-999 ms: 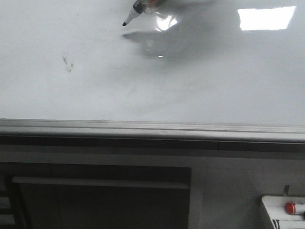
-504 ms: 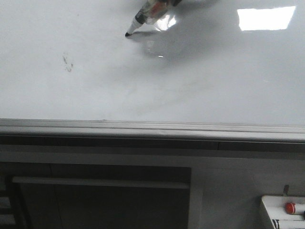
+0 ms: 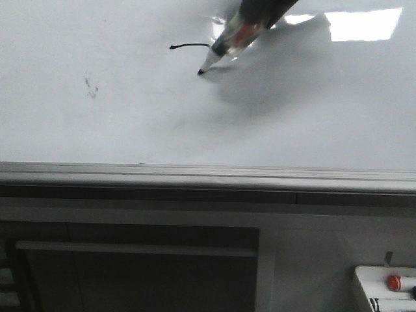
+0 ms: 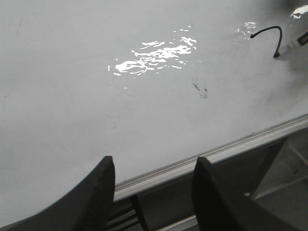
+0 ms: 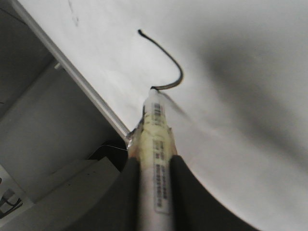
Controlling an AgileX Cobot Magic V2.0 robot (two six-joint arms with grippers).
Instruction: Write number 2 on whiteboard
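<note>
Since a moment ago, the marker has drawn a curved stroke across the upper whiteboard. Left wrist: left gripper spread, hovering near the rail. Right wrist: right gripper pinches the marker, tip touching the stroke's end.

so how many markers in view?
At least 3: two or more in the tray, and the marker clamped in the right gripper, tip on the whiteboard at the stroke's end. Left gripper holds none. Others may be out of frame.
</note>
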